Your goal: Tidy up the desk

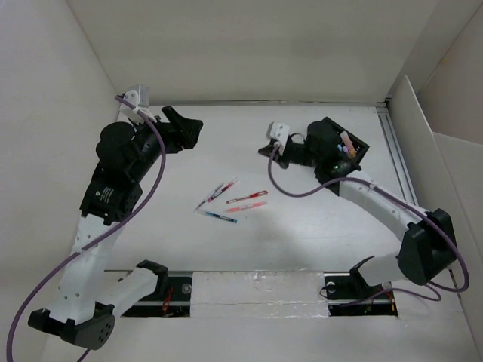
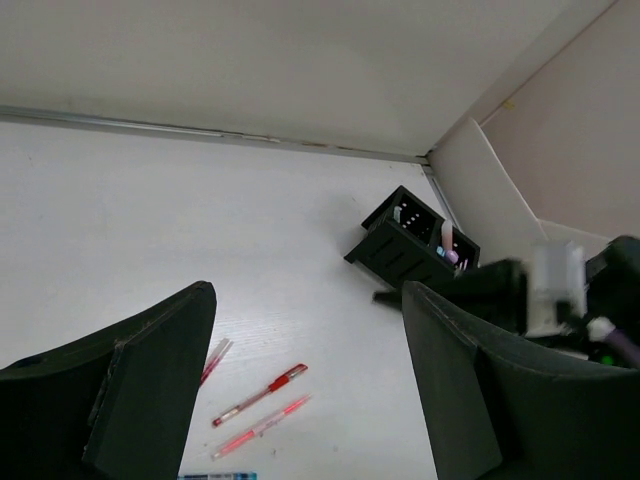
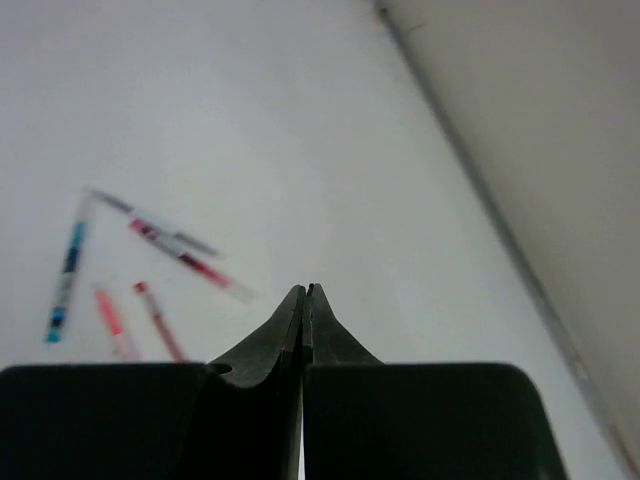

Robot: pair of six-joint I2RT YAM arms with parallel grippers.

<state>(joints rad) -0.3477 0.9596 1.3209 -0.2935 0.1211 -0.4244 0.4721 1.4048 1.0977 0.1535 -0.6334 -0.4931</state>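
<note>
Several pens lie loose near the middle of the white desk (image 1: 302, 226): a red pen (image 1: 247, 197), a pink pen (image 1: 247, 207), a blue pen (image 1: 219, 217) and two crossed pens (image 1: 219, 191). My left gripper (image 1: 190, 130) hovers open at the back left with nothing between its fingers (image 2: 150, 390); the red pen (image 2: 258, 394) and pink pen (image 2: 262, 428) show below it. My right gripper (image 1: 263, 149) is shut and empty, just left of the black organizer box (image 1: 349, 147). Its closed tips (image 3: 305, 292) point left.
The organizer box (image 2: 410, 245) stands at the back right and holds a few pens. White panel walls (image 1: 249, 53) border the desk at the back and on both sides. A metal rail (image 1: 396, 158) runs along the right edge. Both arm bases sit at the near edge.
</note>
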